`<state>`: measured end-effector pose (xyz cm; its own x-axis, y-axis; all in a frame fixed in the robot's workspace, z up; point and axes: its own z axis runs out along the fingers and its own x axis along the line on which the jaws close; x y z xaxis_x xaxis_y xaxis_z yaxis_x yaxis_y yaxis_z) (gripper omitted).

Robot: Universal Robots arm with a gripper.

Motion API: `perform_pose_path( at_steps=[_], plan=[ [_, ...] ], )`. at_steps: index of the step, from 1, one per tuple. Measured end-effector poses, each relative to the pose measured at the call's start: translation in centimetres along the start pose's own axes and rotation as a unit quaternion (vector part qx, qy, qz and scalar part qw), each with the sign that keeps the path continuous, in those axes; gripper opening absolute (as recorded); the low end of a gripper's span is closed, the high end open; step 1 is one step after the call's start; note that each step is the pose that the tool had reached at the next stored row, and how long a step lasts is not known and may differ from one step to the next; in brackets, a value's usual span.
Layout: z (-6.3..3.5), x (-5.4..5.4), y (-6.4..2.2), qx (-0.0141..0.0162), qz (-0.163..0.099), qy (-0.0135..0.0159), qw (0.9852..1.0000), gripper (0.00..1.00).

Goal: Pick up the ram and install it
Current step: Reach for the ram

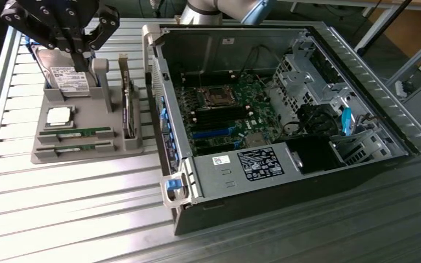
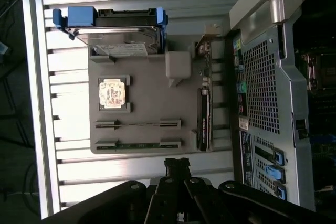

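Two rams, thin green sticks, lie side by side in slots of the grey holder tray (image 1: 86,156). One ram (image 1: 75,132) is the farther one and the other ram (image 1: 74,147) is nearer the tray's front edge. From the wrist they appear as ram (image 2: 137,125) and ram (image 2: 137,145). My gripper (image 1: 78,51) hangs above the back of the tray, over the hard drive (image 1: 67,78), well away from the rams. Its black fingers (image 2: 177,164) are shut together with nothing between them.
The tray also carries a square silver CPU chip (image 1: 59,116) and an upright expansion card (image 1: 127,104). At the exterior view's right stands the open PC case (image 1: 386,115), with its motherboard (image 1: 221,112) exposed. Everything rests on a slatted metal table (image 1: 72,203).
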<state>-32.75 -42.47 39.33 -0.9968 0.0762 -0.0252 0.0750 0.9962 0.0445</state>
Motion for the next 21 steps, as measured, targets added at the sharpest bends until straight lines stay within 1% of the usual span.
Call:
perform_pose_path(
  at_steps=[6, 21],
  plan=[
    [-0.05, -0.1, -1.0, 0.0001, 0.0, 0.0, 1.0, 0.09],
    [-0.13, -0.2, -2.93, 0.0, 0.0, 0.0, 1.0, 0.09]
  ],
)
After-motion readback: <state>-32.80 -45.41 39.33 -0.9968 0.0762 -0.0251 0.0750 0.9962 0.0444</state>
